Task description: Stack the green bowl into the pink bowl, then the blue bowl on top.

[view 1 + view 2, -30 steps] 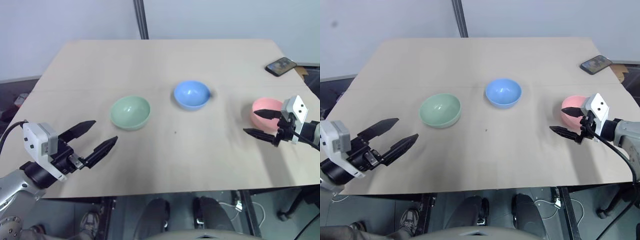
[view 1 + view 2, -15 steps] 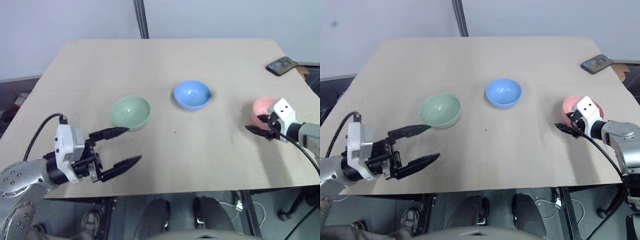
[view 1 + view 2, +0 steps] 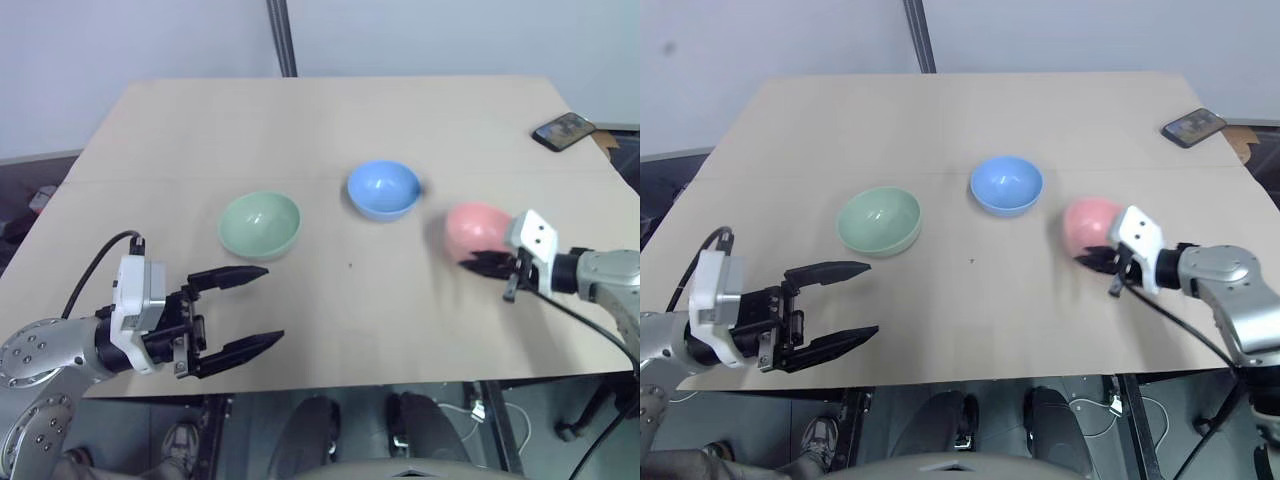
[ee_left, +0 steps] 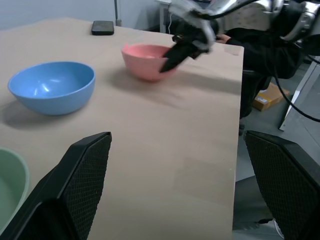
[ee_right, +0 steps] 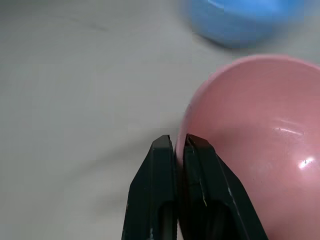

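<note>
The pink bowl (image 3: 470,226) sits right of centre on the table, close to the blue bowl (image 3: 384,188). My right gripper (image 3: 478,262) is shut on the pink bowl's near rim; the right wrist view shows its fingers (image 5: 162,165) pinching the rim of the pink bowl (image 5: 250,125). The green bowl (image 3: 260,224) stands left of centre, upright and empty. My left gripper (image 3: 272,305) hovers open over the table's front left, a little short of the green bowl, with nothing between its fingers (image 4: 82,175).
A dark phone (image 3: 563,130) lies at the table's (image 3: 300,120) far right corner. The table's front edge runs just under my left gripper, and its right edge is close behind my right arm.
My right gripper has shut on the pink bowl's rim and moved it left, toward the blue bowl. My left gripper swung inward toward the green bowl, then held still.
</note>
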Robot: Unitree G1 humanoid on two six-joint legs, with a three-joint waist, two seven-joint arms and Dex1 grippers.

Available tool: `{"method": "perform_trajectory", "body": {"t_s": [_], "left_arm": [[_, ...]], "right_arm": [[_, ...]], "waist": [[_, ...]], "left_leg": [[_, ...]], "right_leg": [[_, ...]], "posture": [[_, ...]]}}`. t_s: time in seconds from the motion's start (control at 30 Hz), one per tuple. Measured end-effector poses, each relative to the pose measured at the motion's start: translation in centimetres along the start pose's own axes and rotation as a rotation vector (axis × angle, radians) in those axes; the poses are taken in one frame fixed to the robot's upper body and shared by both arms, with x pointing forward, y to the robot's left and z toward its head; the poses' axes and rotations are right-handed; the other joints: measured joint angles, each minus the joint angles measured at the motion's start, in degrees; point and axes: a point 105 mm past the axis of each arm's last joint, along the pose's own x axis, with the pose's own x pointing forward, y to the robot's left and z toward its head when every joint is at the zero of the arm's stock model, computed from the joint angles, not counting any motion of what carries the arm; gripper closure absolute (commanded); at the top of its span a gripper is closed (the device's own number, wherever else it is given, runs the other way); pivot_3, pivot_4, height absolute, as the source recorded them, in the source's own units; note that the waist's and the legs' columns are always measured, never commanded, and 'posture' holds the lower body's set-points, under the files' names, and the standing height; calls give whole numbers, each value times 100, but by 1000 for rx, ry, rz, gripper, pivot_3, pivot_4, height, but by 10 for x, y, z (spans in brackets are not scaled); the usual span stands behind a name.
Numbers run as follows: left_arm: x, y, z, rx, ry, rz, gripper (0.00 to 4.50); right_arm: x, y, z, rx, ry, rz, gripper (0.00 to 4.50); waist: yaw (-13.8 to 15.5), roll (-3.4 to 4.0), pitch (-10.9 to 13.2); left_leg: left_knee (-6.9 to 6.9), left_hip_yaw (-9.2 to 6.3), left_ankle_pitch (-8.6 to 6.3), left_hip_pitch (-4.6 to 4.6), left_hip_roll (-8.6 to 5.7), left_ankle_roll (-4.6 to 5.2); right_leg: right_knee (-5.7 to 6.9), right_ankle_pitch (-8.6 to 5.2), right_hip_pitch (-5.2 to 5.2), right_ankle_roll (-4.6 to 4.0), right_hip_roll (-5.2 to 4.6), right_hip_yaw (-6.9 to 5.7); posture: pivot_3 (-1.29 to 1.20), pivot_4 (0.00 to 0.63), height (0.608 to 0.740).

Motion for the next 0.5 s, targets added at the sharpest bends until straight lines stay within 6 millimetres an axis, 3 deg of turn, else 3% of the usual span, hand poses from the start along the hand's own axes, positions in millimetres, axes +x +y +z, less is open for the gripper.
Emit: {"method": "perform_trajectory", "body": {"t_s": [0.1, 0.2, 0.37, 0.4, 0.43, 0.5], "left_arm": [[-2, 5, -4, -4, 10, 43, 0], [-4, 10, -7, -1, 22, 87, 0], [-4, 14, -9, 1, 33, 126, 0], [-4, 14, -9, 1, 34, 130, 0], [-4, 14, -9, 1, 34, 134, 0], [-5, 15, -10, -6, 37, 149, 0]], "right_arm": [[24, 30, 13, -33, -58, 135, 4380], [46, 47, 11, -59, -47, 224, 4380], [60, 42, 9, -132, -26, 233, 4380], [62, 41, 8, -136, -25, 233, 3717], [63, 41, 5, -130, -15, 232, 3492], [63, 36, -6, -103, 23, 215, 2598]], "waist": [[13, -8, 4], [31, -9, 5], [22, -19, -1], [22, -19, -1], [22, -19, -1], [30, -16, 1]], "left_leg": [[7, -2, 0, 0, 0, 0], [19, -3, 0, -2, -1, 0], [20, -8, 1, 1, -3, -2], [19, -8, 1, 1, -3, -3], [18, -9, 1, 1, -3, -3], [18, -10, 1, -2, -4, -3]], "right_leg": [[1, 0, 1, -1, 0, -1], [5, -11, 3, -20, -5, -2], [6, -11, 5, -22, -7, -6], [6, -11, 5, -23, -8, -6], [6, -11, 5, -23, -8, -6], [4, -10, 4, -24, -12, -7]], "posture": [[0, 150, 740], [0, 150, 740], [0, 150, 740], [0, 150, 740], [0, 150, 740], [0, 150, 740]]}}
